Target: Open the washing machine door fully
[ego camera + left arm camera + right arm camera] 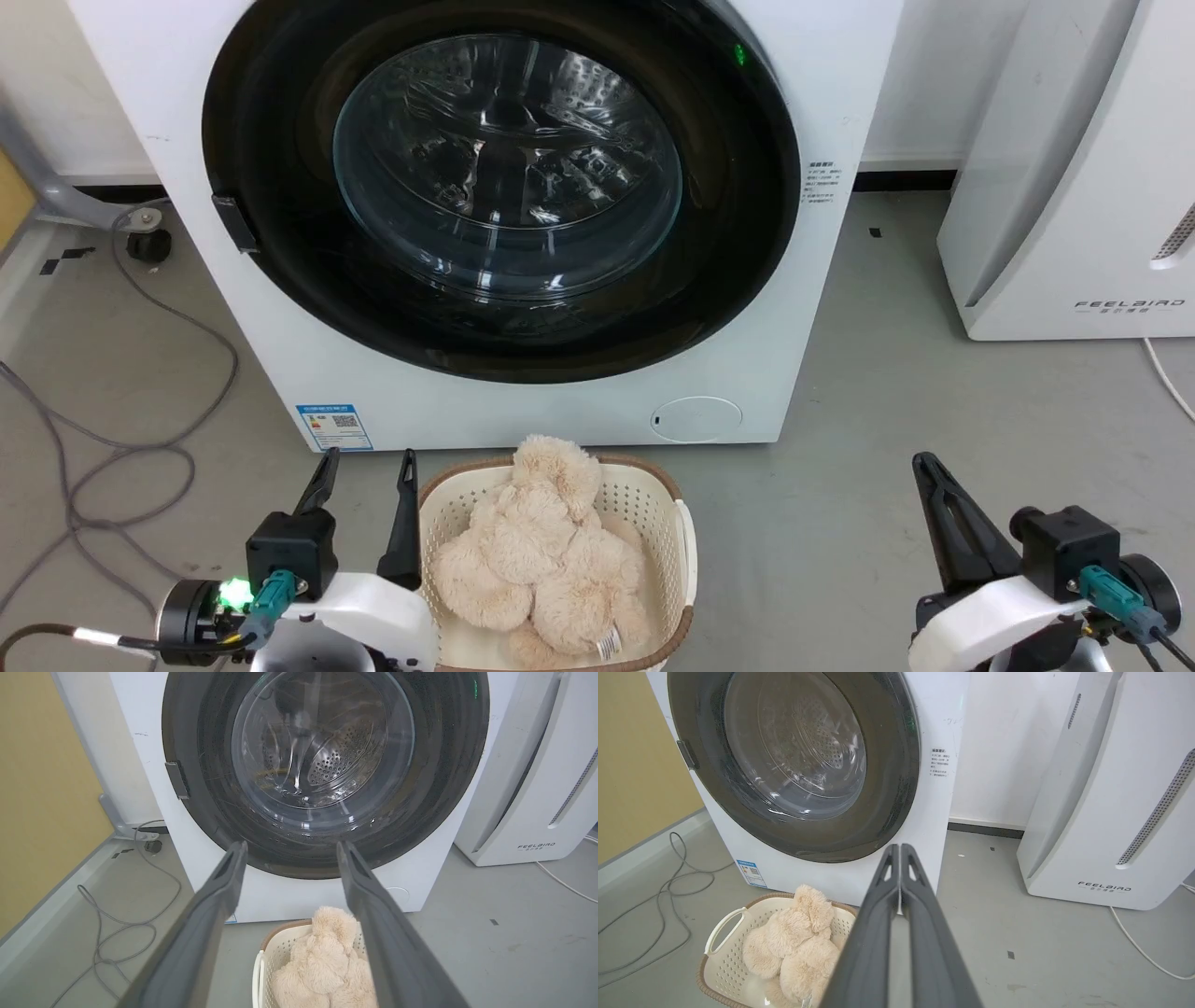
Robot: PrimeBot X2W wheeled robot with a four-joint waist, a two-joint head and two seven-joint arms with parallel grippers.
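The white washing machine [523, 411] stands straight ahead. Its door [280, 187], a glossy black disc with a clear glass bowl centre, lies flat against the front, with a small dark handle [233, 222] on its left edge. The door [210, 788] also shows in the left wrist view and the door [710, 788] in the right wrist view. My left gripper [370, 455] is low at the lower left, open, its fingers [229, 868] apart and empty. My right gripper [924, 462] is at the lower right, shut on nothing, its fingers [887, 868] pressed together. Both hang well short of the door.
A cream basket [686, 541] with a beige plush toy [551, 551] sits on the floor before the machine, between my grippers. A white FEELBIRD appliance [1074, 187] stands to the right. Grey cables [121, 448] loop on the floor at left. A yellow panel [42, 788] lines the left side.
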